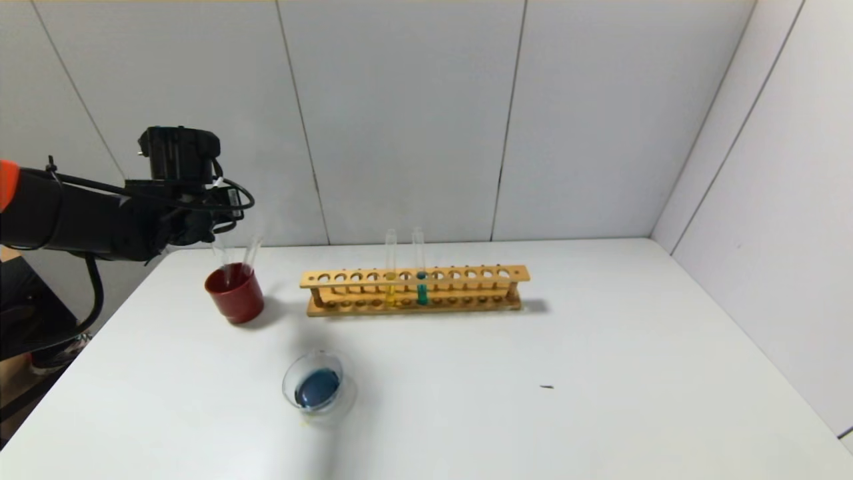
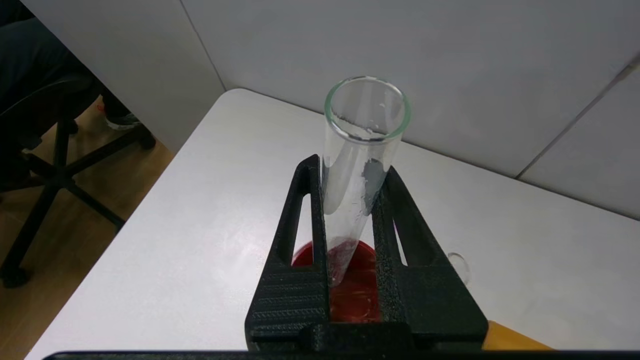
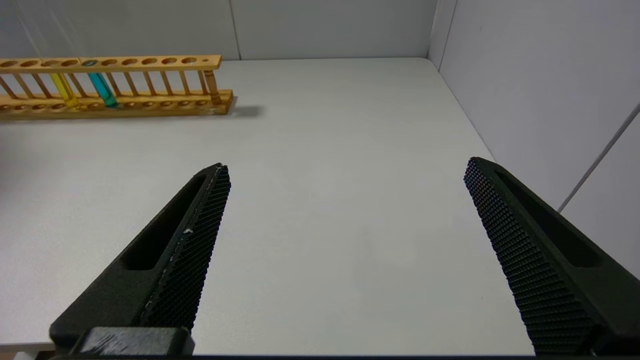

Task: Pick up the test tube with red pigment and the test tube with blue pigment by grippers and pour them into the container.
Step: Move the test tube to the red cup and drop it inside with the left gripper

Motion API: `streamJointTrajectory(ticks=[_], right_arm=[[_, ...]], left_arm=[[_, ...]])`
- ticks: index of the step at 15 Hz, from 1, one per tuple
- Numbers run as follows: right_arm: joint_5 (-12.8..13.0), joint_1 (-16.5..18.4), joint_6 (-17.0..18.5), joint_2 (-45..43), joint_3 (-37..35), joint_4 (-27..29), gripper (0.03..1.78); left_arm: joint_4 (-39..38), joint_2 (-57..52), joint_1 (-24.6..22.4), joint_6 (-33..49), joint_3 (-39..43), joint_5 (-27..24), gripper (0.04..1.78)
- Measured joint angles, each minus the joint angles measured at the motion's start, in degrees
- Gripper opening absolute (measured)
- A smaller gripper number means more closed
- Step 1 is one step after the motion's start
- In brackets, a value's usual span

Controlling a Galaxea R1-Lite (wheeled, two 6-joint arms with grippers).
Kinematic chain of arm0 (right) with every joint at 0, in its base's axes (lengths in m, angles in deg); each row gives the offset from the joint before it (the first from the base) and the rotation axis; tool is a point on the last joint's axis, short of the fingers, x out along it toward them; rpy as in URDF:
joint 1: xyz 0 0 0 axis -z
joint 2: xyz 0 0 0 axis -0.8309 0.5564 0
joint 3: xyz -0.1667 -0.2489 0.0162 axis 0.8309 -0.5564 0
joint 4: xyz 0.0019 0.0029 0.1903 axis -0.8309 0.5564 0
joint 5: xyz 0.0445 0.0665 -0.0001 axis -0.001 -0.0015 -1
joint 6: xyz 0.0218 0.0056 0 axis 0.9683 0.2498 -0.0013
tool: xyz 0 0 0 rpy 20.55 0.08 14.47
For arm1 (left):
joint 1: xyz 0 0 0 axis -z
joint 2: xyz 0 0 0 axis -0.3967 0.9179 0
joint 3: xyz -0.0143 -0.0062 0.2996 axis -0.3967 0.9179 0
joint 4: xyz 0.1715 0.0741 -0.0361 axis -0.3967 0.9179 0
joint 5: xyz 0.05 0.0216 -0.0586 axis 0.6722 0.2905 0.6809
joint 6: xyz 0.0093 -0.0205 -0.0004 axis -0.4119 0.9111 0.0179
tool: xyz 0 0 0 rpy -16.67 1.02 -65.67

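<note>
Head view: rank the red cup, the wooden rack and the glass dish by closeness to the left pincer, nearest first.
1. Red cup, directly under the left pincer, at the table's far left.
2. Wooden rack, to the cup's right, along the back.
3. Glass dish, toward the front edge, holding dark blue liquid.

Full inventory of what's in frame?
table: one, white, walled at rear and right
rack: one, wooden, rear centre of table
yellow tube: one, in rack
teal tube: one, in rack beside yellow
red cup: one, dark red, left of rack
empty tubes: two, clear, at red cup; one held, one leaning inside
glass container: one, clear, dark blue liquid, front
speck: one, dark, right of container
chair: one, black, on floor
left claw: shut on tube above cup
right claw: open, over table's right side
</note>
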Motion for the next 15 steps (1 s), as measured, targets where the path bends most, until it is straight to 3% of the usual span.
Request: streamJointTrajectory(ticks=[15], right_arm=[[0.0, 0.0, 0.0, 0.0, 0.0, 0.0, 1.71]], left_arm=[[-1.4, 0.7, 0.6, 2.6, 5.4, -0.7, 0.30]])
